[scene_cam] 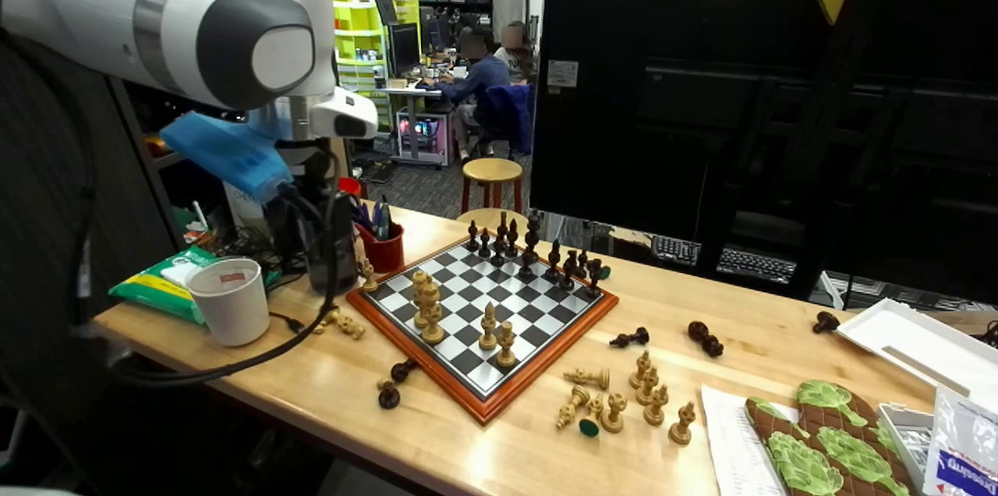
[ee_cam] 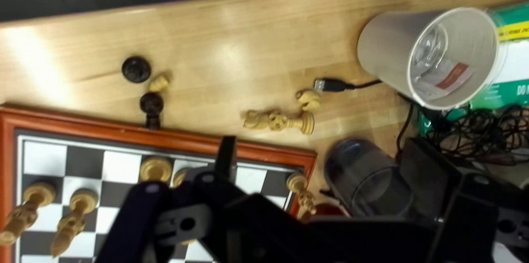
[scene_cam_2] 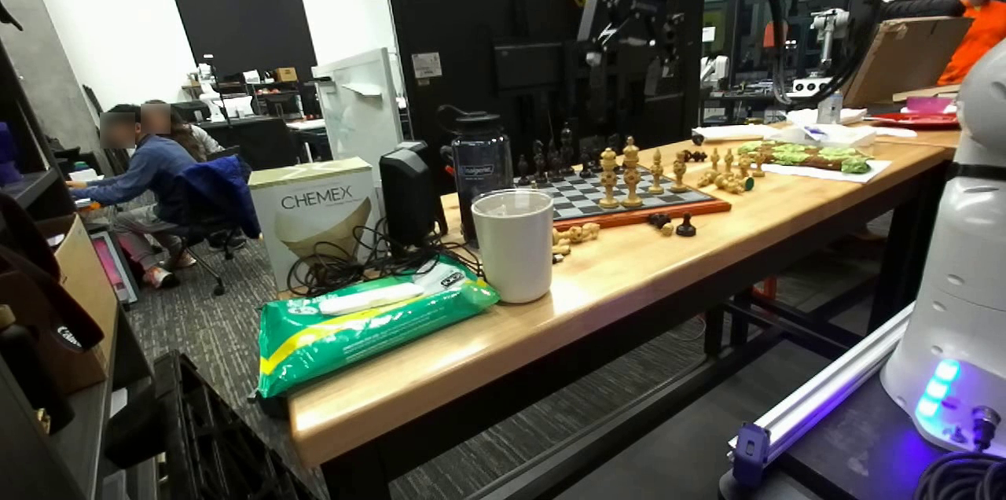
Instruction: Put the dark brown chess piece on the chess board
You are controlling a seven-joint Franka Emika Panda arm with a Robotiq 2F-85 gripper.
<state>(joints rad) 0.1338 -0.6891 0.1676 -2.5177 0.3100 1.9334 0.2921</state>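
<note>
The chess board [scene_cam: 487, 377] with its reddish-brown border lies on the wooden table; it also shows in an exterior view [scene_cam_2: 644, 217] and in the wrist view [ee_cam: 82, 124]. Dark and pale pieces stand on it. Several dark brown chess pieces are off the board; which one is meant I cannot tell. One dark brown piece [ee_cam: 152, 104] lies against the front border, and another dark brown piece [ee_cam: 136, 69] stands nearby. Others lie to the right, such as a dark piece [scene_cam: 630, 338] and a dark piece [scene_cam: 706, 338]. My gripper [scene_cam_2: 631, 60] is open and empty, high above the table.
A white cup [ee_cam: 384, 52], a dark bottle [scene_cam_2: 481, 162], a black speaker [scene_cam_2: 409, 193] and a green wipes pack [scene_cam_2: 369, 319] stand near the board's left end. Loose pale pieces [ee_cam: 279, 121] lie around the board. Patterned mitts [scene_cam: 826, 434] and a white tray [scene_cam: 920, 348] are at the right.
</note>
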